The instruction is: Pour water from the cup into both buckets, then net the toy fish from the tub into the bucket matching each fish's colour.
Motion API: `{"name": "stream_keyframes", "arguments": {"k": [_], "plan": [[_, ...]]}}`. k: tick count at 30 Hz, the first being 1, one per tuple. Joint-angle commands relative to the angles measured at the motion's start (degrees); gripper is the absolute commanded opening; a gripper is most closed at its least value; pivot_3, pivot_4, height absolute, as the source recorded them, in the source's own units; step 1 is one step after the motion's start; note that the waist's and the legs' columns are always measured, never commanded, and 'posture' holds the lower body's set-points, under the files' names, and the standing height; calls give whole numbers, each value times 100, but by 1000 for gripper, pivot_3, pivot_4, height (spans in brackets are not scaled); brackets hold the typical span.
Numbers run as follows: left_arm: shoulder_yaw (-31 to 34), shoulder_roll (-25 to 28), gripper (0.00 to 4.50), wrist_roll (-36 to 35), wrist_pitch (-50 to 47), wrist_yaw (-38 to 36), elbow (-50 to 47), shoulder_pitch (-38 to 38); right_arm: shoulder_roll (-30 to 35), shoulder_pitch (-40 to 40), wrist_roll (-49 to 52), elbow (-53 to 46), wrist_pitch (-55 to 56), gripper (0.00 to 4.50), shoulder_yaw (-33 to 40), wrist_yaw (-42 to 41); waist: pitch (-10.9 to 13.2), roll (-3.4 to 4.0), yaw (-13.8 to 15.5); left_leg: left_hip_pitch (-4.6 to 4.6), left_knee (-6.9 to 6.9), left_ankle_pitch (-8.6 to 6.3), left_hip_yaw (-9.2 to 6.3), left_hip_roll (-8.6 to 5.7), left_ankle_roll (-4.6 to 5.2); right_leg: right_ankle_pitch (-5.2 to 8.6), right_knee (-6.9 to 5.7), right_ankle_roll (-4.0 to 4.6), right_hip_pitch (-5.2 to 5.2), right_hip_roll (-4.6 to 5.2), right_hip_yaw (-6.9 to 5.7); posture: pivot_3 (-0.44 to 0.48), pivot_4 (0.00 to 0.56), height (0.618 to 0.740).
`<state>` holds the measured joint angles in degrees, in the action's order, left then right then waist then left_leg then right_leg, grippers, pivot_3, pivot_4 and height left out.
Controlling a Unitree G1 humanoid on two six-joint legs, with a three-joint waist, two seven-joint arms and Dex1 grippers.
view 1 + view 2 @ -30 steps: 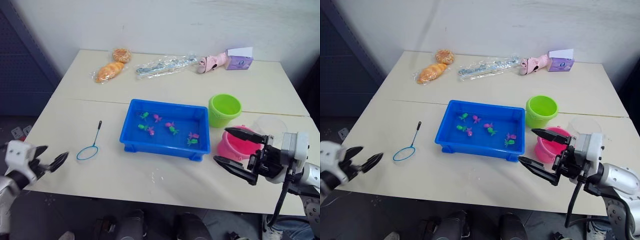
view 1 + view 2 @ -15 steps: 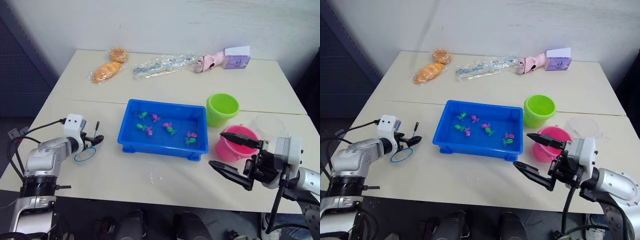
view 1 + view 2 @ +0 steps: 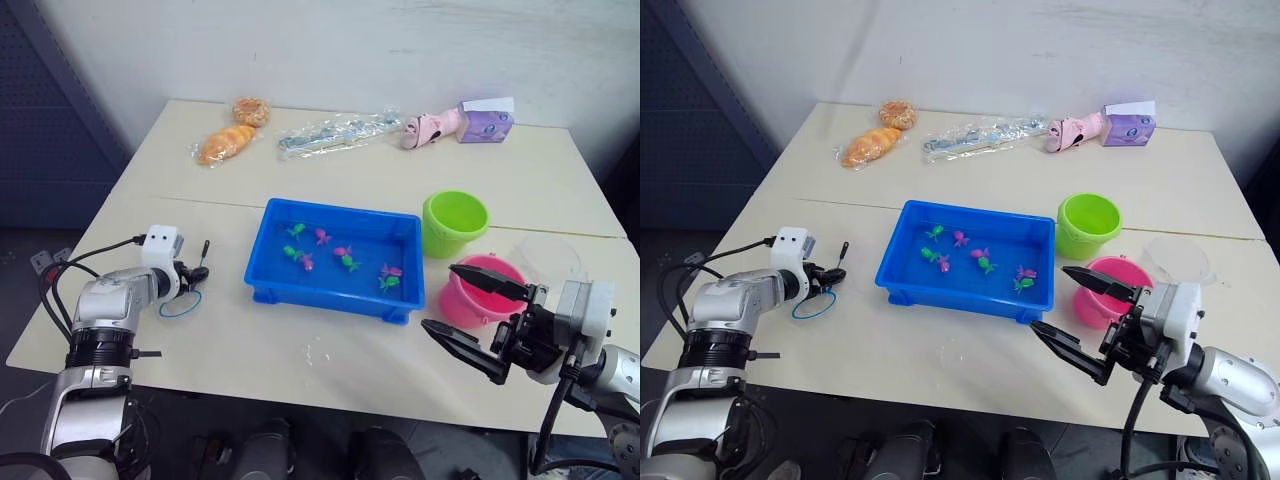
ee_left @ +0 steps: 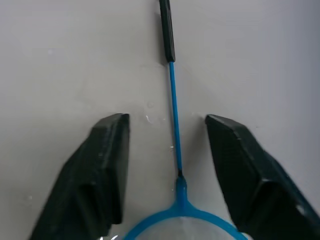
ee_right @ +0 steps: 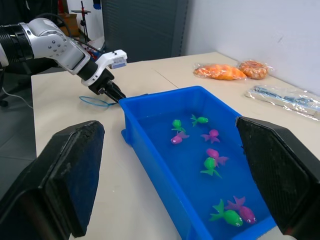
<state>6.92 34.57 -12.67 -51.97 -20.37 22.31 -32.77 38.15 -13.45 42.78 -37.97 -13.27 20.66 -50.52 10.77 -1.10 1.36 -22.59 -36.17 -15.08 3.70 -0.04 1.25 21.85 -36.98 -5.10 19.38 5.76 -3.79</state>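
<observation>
Since a second ago, the left gripper (image 4: 167,145) has swung in over the net (image 4: 175,165), fingers wide astride its handle at the tub's (image 3: 330,300) nine o'clock. Right gripper (image 3: 478,315) hangs wide open at five o'clock, before the pink bucket (image 3: 470,300).

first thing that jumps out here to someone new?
The bright blue tub mid-table, with tiny green and pink toy fish in it. Then the lime green bucket and pink bucket on its right side, and the left gripper, jaws open astride the net.
</observation>
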Motion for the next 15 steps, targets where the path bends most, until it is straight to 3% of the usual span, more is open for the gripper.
{"name": "stream_keyframes", "arguments": {"k": [1, 4, 8, 13, 15], "plan": [[-164, -94, 1181, -48, -534, -198, -116, 471, 6, -48, 76, -229, 125, 4500, 260, 36, -4, 7, -3, 6, 2, -1, 2, 0, 0, 0, 0, 0, -4, 1, 2, 0, 150, 740], [-55, -60, 34, -8, -400, -170, -291, 610, 28, -83, 133, -288, 77, 4500, 311, 83, -6, 10, -6, 21, 5, -4, 2, 0, 0, 0, 3, 0, -18, 2, 5, 0, 150, 740], [521, 31, 34, -349, 146, -523, -364, 365, 81, 99, 240, -452, -73, 4500, 232, 287, -6, 10, -14, 22, 5, -4, 2, 1, -1, 0, 3, -1, -17, 1, 7, 0, 150, 740], [544, 840, 34, -705, 1843, -2648, -726, -35, 426, 597, 823, -642, -744, 4500, 104, 674, 13, -32, -20, -3, 3, 4, 1, 8, -13, 0, 1, 0, 10, -3, 2, 0, 150, 740], [228, 1150, 34, -831, 2215, -3692, -903, -379, 768, 1023, 1070, -629, -1455, 4500, 26, 1348, 16, -37, -52, -31, 1, 6, -3, 13, -16, -1, 9, 2, 31, -9, -4, 0, 150, 740]]}}
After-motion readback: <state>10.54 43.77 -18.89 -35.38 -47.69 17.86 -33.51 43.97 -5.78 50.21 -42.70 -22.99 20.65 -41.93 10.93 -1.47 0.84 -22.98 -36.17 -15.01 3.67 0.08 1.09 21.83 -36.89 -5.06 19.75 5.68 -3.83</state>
